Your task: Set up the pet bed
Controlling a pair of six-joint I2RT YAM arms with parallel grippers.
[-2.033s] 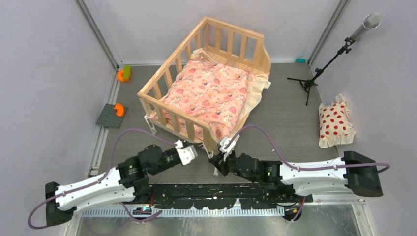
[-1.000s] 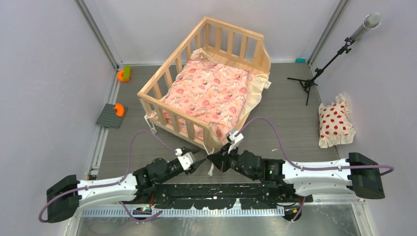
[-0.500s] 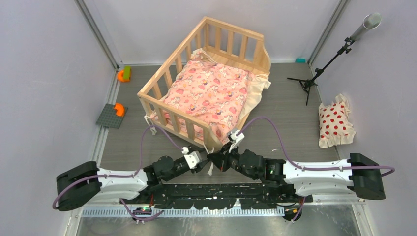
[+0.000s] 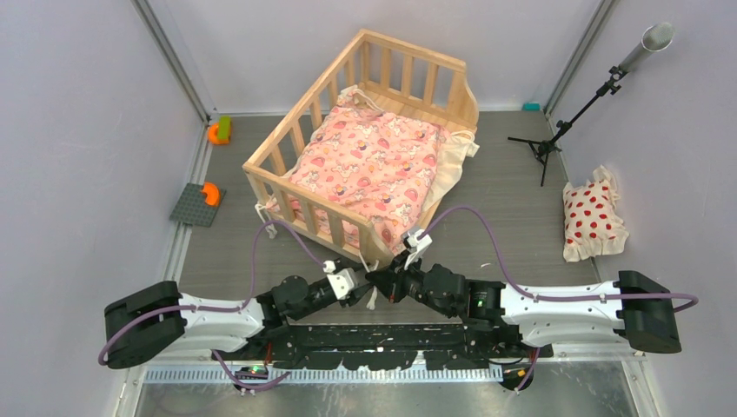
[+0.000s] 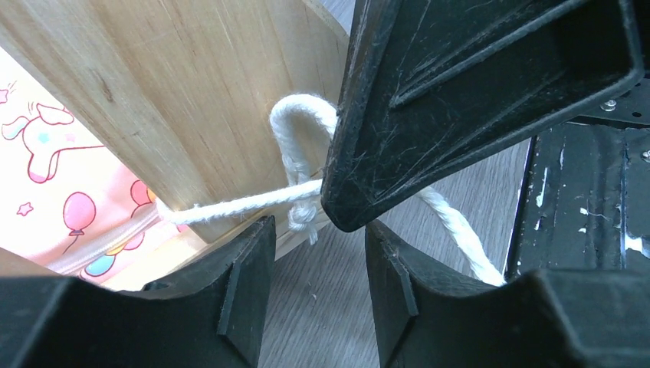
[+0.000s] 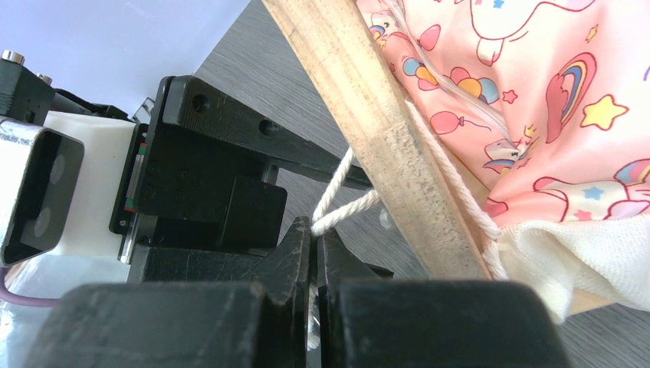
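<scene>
The pet bed (image 4: 415, 54), a light wooden slatted frame, stands mid-table with the pink cartoon-print cushion (image 4: 369, 165) inside. Both grippers meet at its near corner post (image 5: 192, 100). My right gripper (image 6: 313, 226) is shut on a cream tie cord (image 6: 345, 211) that wraps round the post (image 6: 368, 115). My left gripper (image 5: 318, 230) is open right beside it, with bare floor between its fingers. The cord's knot (image 5: 303, 218) hangs just beyond its fingertips, next to the right gripper's black finger (image 5: 460, 100). From above, left gripper (image 4: 361, 291) and right gripper (image 4: 380, 282) nearly touch.
A white pillow with red dots (image 4: 593, 217) lies at the right wall. A black tripod stand (image 4: 556, 130) stands at the back right. A grey baseplate with an orange piece (image 4: 198, 204) and an orange-green toy (image 4: 219, 130) sit at the left.
My left arm has come down and opened its gripper beside the right gripper at the bed's corner. The right gripper edged towards the post, still shut on the cord.
</scene>
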